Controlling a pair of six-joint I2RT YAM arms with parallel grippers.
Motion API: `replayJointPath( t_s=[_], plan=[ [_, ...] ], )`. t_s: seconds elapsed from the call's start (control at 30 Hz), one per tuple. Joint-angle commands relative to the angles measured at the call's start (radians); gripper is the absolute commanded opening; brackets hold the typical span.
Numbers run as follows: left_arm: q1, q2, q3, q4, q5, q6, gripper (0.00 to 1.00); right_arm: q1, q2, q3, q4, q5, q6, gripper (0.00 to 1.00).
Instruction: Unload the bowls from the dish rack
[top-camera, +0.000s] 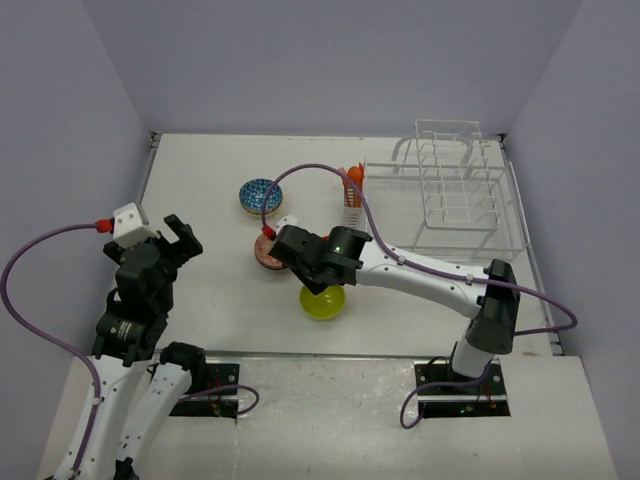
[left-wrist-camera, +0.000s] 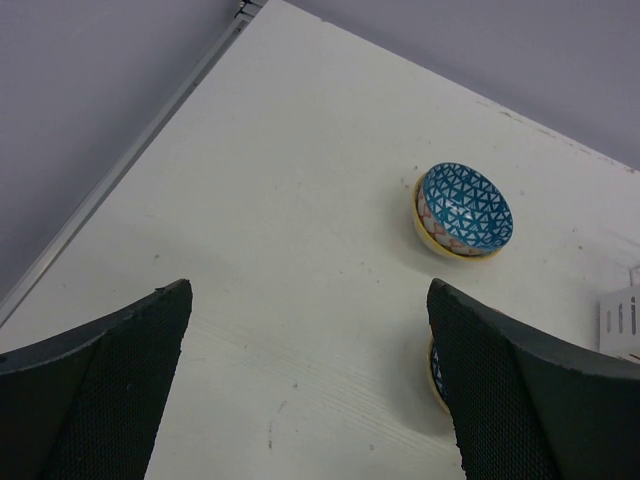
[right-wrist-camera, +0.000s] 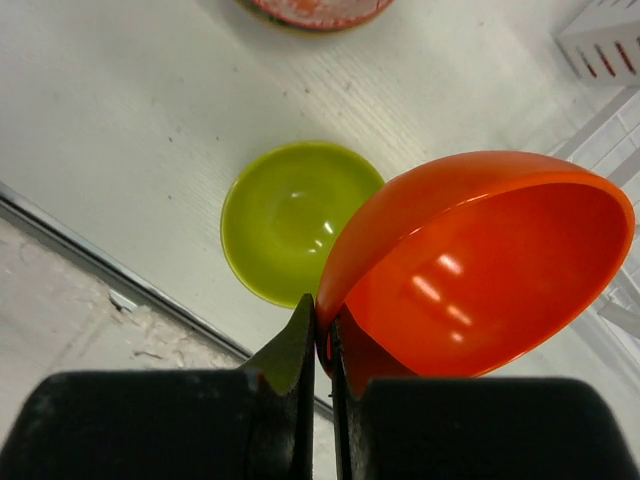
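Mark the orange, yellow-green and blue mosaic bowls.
orange bowl (right-wrist-camera: 480, 270): right wrist view, inner wall.
yellow-green bowl (right-wrist-camera: 285, 215): right wrist view, inside bottom.
blue mosaic bowl (left-wrist-camera: 465, 208): left wrist view, patterned inside.

A fixed overhead camera looks down from the near edge across the whole table (top-camera: 200, 200), while the left wrist camera faces forward, sharing the blue bowl (top-camera: 262, 195) with it, and the right wrist camera peers closely down, sharing the green bowl (top-camera: 322, 305).
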Motion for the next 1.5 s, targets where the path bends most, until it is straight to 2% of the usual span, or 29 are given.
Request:
replayJointPath(
  t_s=[0.0, 0.6, 1.2, 1.23, 1.27, 1.33, 1.37, 1.47],
  plan=[
    [-0.005, -0.001, -0.002, 0.002, -0.037, -0.008, 1.0, 0.031, 0.068, 0.059, -0.077, 0.046, -0.044, 0.0],
    [-0.005, 0.001, -0.006, 0.008, -0.014, 0.001, 1.0, 0.142, 0.298, 0.095, -0.152, -0.016, -0.08, 0.0],
    [-0.005, -0.006, -0.006, 0.005, -0.017, -0.001, 1.0, 0.154, 0.375, 0.098, -0.146, -0.008, -0.11, 0.0],
    [-0.005, -0.006, -0.006, 0.005, -0.018, -0.001, 1.0, 0.156, 0.38, 0.106, -0.148, -0.008, -0.109, 0.02],
    [-0.005, -0.006, -0.006, 0.007, -0.018, -0.001, 1.0, 0.154, 0.387, 0.111, -0.154, -0.008, -0.107, 0.14],
    [-0.005, -0.006, -0.006, 0.007, -0.017, 0.001, 1.0, 0.156, 0.389, 0.114, -0.162, 0.001, -0.101, 0.22],
    [-0.005, -0.007, -0.006, 0.007, -0.017, -0.001, 1.0, 0.156, 0.384, 0.114, -0.163, 0.0, -0.101, 0.31],
    [-0.005, -0.007, -0.006, 0.007, -0.015, -0.001, 1.0, 0.156, 0.364, 0.106, -0.153, -0.005, -0.104, 0.43]
  ],
)
